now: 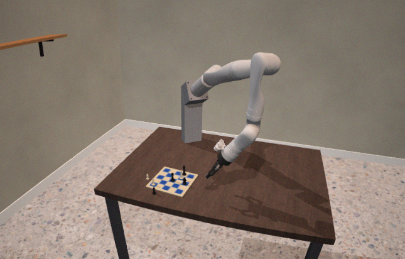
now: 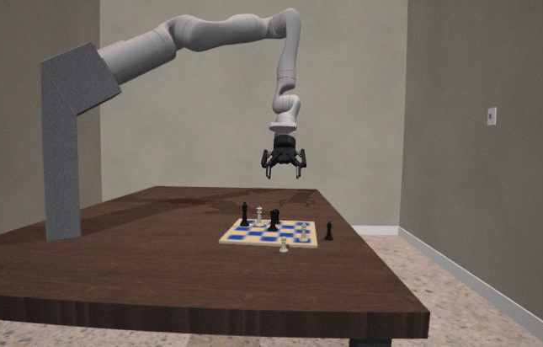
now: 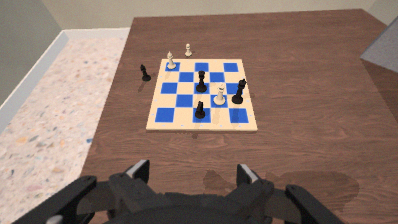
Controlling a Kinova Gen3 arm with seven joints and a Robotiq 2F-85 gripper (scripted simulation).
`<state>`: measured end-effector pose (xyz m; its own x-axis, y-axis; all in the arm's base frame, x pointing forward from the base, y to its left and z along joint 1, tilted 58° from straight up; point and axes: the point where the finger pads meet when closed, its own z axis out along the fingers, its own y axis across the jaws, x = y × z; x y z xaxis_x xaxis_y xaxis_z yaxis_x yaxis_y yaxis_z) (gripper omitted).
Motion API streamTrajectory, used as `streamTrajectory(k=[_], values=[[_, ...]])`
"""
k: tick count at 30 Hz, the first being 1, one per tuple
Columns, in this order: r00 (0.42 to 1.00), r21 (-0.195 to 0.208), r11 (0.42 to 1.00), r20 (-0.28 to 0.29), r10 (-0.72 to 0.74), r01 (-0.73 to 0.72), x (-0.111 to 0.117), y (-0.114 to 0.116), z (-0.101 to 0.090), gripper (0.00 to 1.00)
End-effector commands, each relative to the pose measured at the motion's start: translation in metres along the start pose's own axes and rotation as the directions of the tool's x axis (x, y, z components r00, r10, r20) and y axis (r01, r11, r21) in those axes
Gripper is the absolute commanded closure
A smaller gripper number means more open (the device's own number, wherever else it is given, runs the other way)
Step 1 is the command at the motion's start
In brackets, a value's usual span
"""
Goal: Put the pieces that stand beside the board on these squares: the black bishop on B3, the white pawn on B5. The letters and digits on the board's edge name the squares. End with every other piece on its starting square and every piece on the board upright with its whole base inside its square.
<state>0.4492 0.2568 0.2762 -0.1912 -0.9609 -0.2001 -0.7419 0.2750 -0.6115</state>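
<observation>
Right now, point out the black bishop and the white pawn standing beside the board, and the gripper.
black bishop (image 3: 145,73): wrist view, its body.
white pawn (image 3: 188,50): wrist view, its body.
gripper (image 2: 284,170): exterior view, between open fingertips.

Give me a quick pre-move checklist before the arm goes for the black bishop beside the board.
1. Gripper open and holding nothing: ok.
2. Black bishop upright on the table, off the board: ok.
3. White pawn upright beside the board: ok.
4. Gripper above the bishop: not ok; it hangs high, off the board's far side.
5. All five pieces on the board upright: ok.
6. B3 free: cannot tell; the edge labels are unreadable.
</observation>
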Motion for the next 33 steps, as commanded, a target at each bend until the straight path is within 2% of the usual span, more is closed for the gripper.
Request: streamTrajectory(k=[1, 8, 15, 17, 24, 32, 33], values=[[1.000, 0.003, 1.000, 0.000, 0.001, -0.001, 0.001, -0.003, 0.002, 0.00], [1.000, 0.028, 0.999, 0.027, -0.016, 0.015, 0.000, -0.021, 0.014, 0.00], [0.996, 0.071, 0.996, 0.070, -0.054, 0.049, 0.000, -0.052, 0.034, 0.00], [0.996, 0.071, 0.996, 0.070, -0.054, 0.049, 0.000, -0.052, 0.034, 0.00], [0.985, 0.127, 0.987, 0.123, -0.119, 0.103, 0.007, -0.091, 0.060, 0.00], [0.957, 0.187, 0.964, 0.185, -0.224, 0.190, 0.029, -0.135, 0.091, 0.00], [0.957, 0.187, 0.964, 0.185, -0.224, 0.190, 0.029, -0.135, 0.091, 0.00]])
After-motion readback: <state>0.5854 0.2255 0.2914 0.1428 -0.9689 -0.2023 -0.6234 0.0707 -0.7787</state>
